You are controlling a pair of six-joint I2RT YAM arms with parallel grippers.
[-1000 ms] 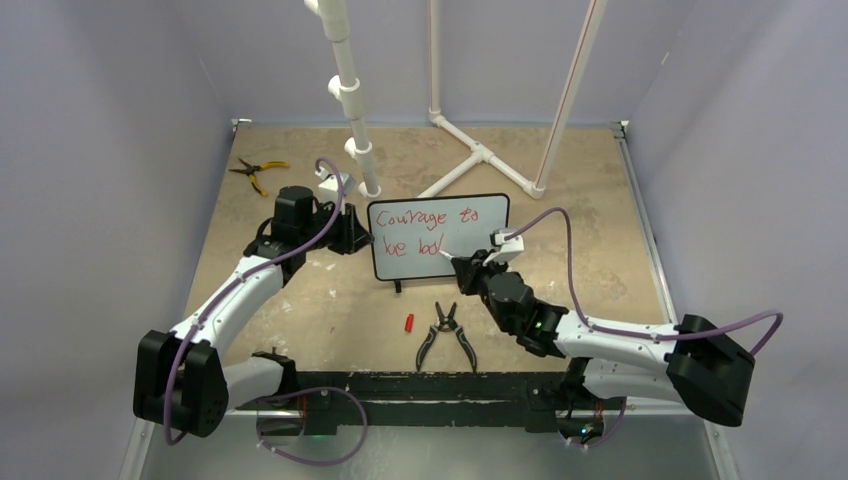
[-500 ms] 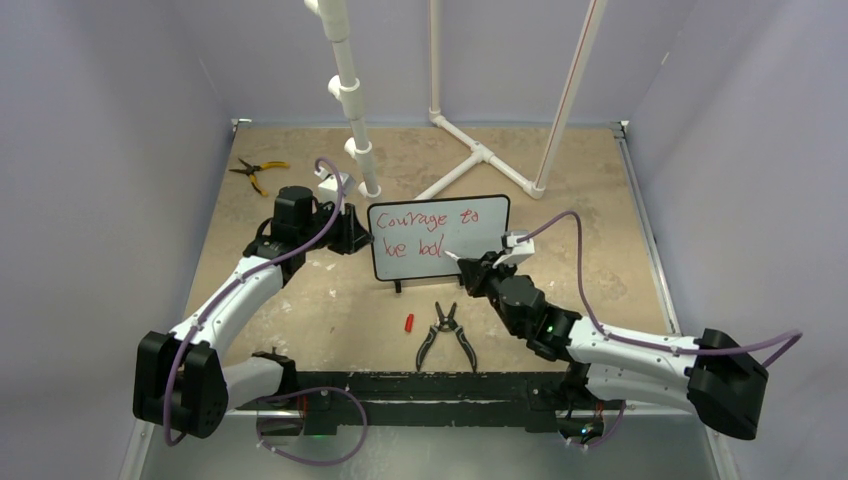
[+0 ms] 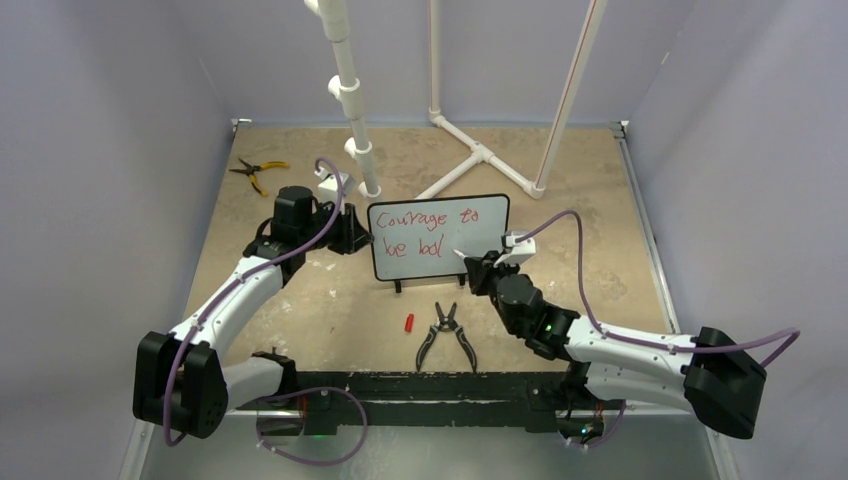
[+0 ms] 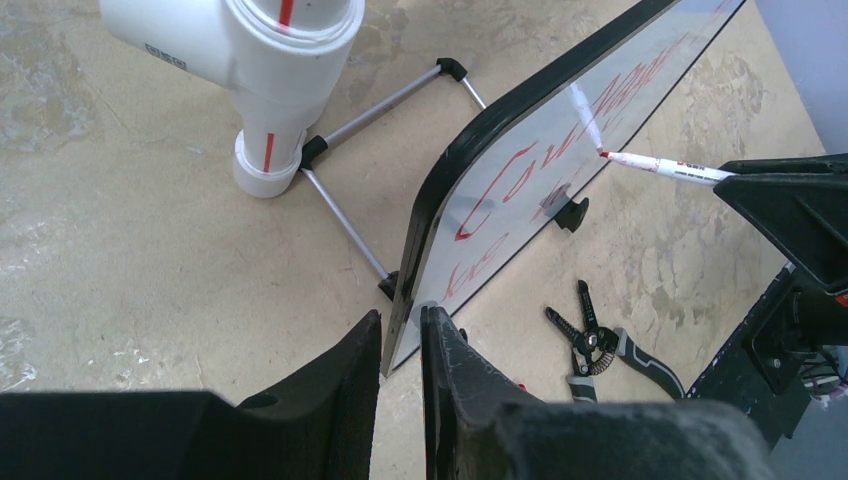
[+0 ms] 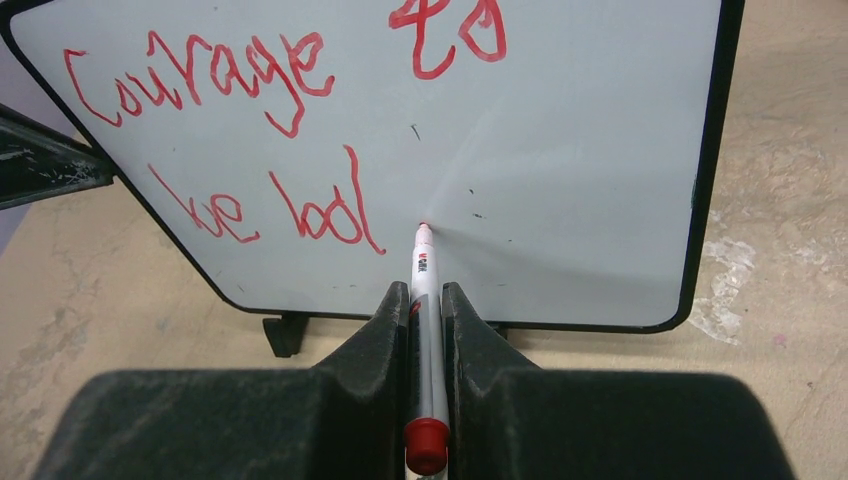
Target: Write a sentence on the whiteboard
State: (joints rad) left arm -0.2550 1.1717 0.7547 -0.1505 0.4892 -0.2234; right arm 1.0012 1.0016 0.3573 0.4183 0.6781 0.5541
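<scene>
The whiteboard (image 3: 485, 232) is standing mid-table, the pipe frame (image 3: 480, 155) rising behind it. The left gripper (image 3: 362, 240) is pinching its left edge; the right gripper (image 3: 473, 266) is holding the marker (image 5: 425, 300) against it, right of the sentence's (image 3: 420, 215) lower line. The cap (image 3: 408, 322) and pliers (image 3: 447, 335) are lying in front, cap leftmost

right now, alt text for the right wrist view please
The right gripper holds a red marker with its tip on the whiteboard, just right of the unfinished sentence, red handwriting reading "Courage to" above "be bol". The board stands on a tan table.
</scene>
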